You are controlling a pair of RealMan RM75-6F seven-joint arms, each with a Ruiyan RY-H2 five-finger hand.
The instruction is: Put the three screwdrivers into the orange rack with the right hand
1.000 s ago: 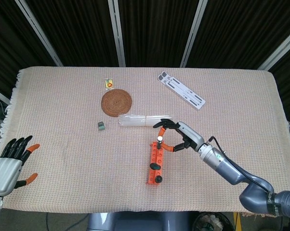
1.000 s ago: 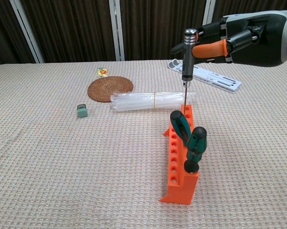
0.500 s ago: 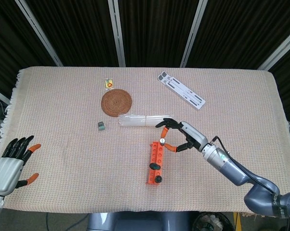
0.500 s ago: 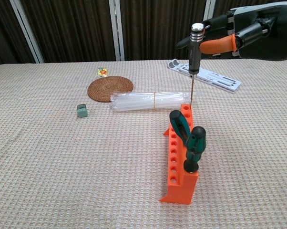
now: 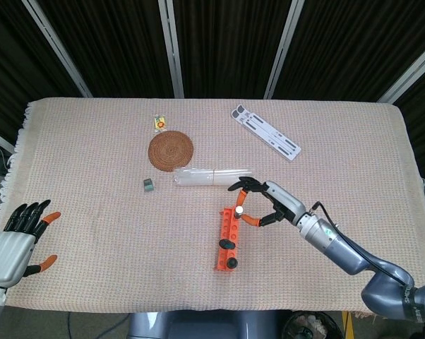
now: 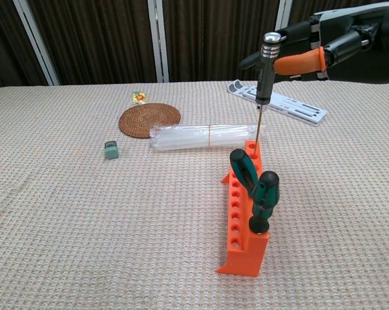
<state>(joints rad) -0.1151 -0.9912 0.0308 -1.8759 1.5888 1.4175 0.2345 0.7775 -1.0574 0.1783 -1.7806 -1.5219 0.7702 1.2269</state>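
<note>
The orange rack [image 6: 241, 213] [image 5: 228, 236] stands mid-table with two green-and-black screwdrivers [image 6: 256, 190] [image 5: 229, 253] seated in its near holes. My right hand [image 6: 327, 51] [image 5: 269, 200] pinches a slim silver-capped precision screwdriver [image 6: 266, 77] [image 5: 238, 210], held nearly upright. Its thin tip hangs just above the far end of the rack, beside the last hole. My left hand [image 5: 18, 236] rests open at the table's left front edge, holding nothing.
A bundle of clear tubes [image 6: 204, 137] lies just behind the rack. Farther back are a round woven coaster [image 6: 149, 119], a small green block [image 6: 110, 150], a little yellow packet [image 6: 139, 97] and a white slotted strip [image 6: 282, 102].
My right hand has lifted the slim screwdriver and shifted it slightly right; its tip, earlier at the rack's far hole, now hovers above it. The left hand has not moved.
</note>
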